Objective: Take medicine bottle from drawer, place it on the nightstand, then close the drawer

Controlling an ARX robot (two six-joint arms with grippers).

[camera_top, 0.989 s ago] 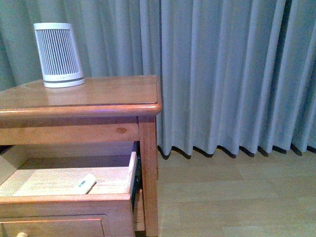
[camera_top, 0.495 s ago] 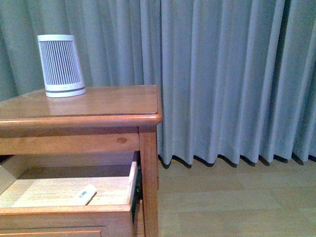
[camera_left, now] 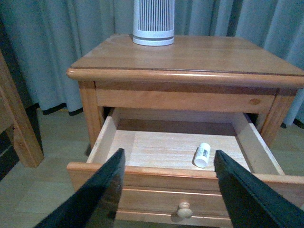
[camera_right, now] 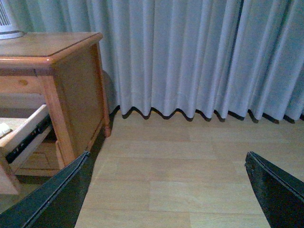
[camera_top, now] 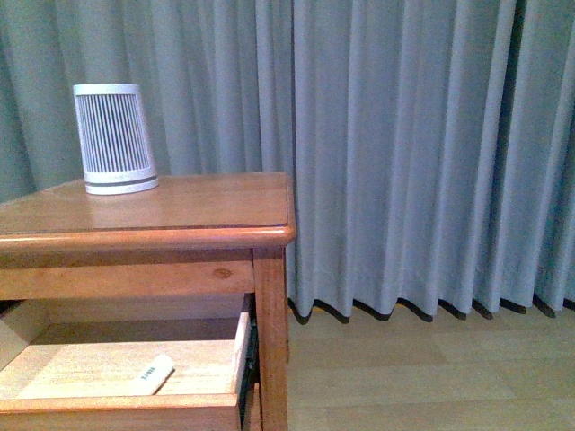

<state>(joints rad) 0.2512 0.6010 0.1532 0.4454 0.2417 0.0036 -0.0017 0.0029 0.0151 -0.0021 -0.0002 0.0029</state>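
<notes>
The medicine bottle (camera_top: 153, 373) lies on its side on the pale floor of the open upper drawer (camera_top: 90, 364), near its right wall. In the left wrist view the bottle (camera_left: 202, 155) lies in the drawer (camera_left: 152, 178), behind the drawer front. The nightstand (camera_top: 198, 202) holds the drawer pulled out; it also shows in the left wrist view (camera_left: 199, 52) and the right wrist view (camera_right: 76, 80). My left gripper (camera_left: 168, 153) is open and empty in front of the drawer, above the knob (camera_left: 184, 209). My right gripper (camera_right: 167, 156) is open and empty over the floor, right of the nightstand.
A large white ribbed cylinder (camera_top: 115, 139) stands at the back of the nightstand top. Grey curtains (camera_top: 404, 153) hang behind. Wood floor (camera_top: 431, 377) lies to the right. Another wooden furniture leg (camera_left: 16, 128) stands left of the nightstand.
The front view has shifted: the nightstand and drawer sit lower in the frame and the drawer knob has left it. The bottle lies in the same spot in the drawer.
</notes>
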